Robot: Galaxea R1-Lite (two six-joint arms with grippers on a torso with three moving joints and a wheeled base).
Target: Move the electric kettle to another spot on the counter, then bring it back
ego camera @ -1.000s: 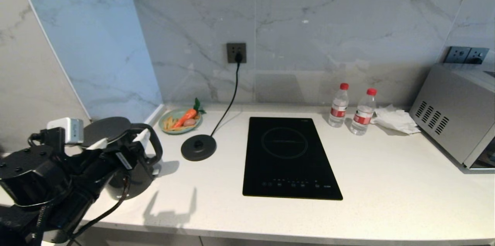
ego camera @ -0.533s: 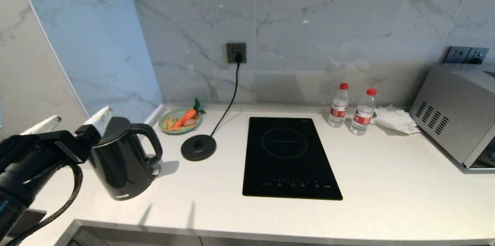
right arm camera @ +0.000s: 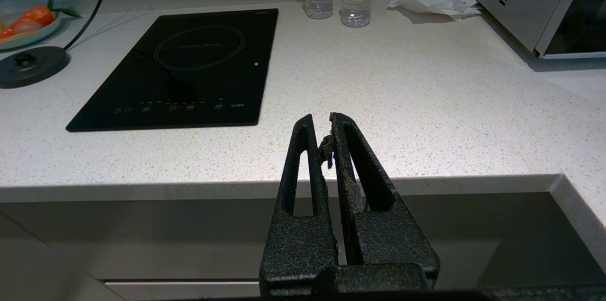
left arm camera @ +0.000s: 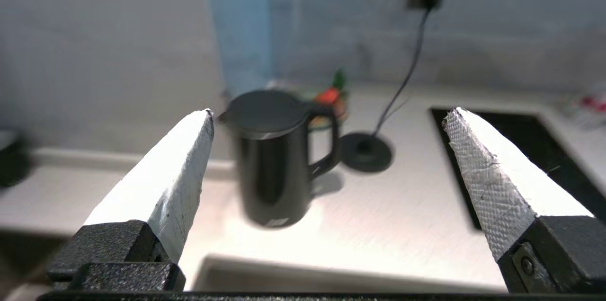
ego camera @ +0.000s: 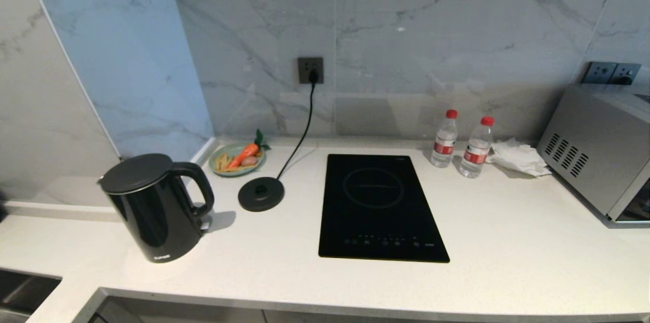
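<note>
The black electric kettle (ego camera: 155, 208) stands upright on the white counter (ego camera: 264, 257) near its front left corner, handle turned toward the round base disc (ego camera: 261, 194). Neither arm shows in the head view. Seen from the left wrist, the kettle (left arm camera: 274, 159) stands well ahead of my left gripper (left arm camera: 329, 119), which is open wide, holds nothing and hangs off the counter's front edge. My right gripper (right arm camera: 321, 119) is shut and empty, parked in front of the counter edge to the right of the hob.
A black induction hob (ego camera: 380, 206) is set into the middle of the counter. Behind the base disc lies a plate of carrot and snacks (ego camera: 237, 157); the disc's cord runs to a wall socket (ego camera: 310, 69). Two water bottles (ego camera: 461, 144), a crumpled tissue (ego camera: 519, 157) and a microwave (ego camera: 599, 148) stand at right.
My left arm pulled back from the kettle's handle and out of the head view to the left. The kettle stayed where it stands.
</note>
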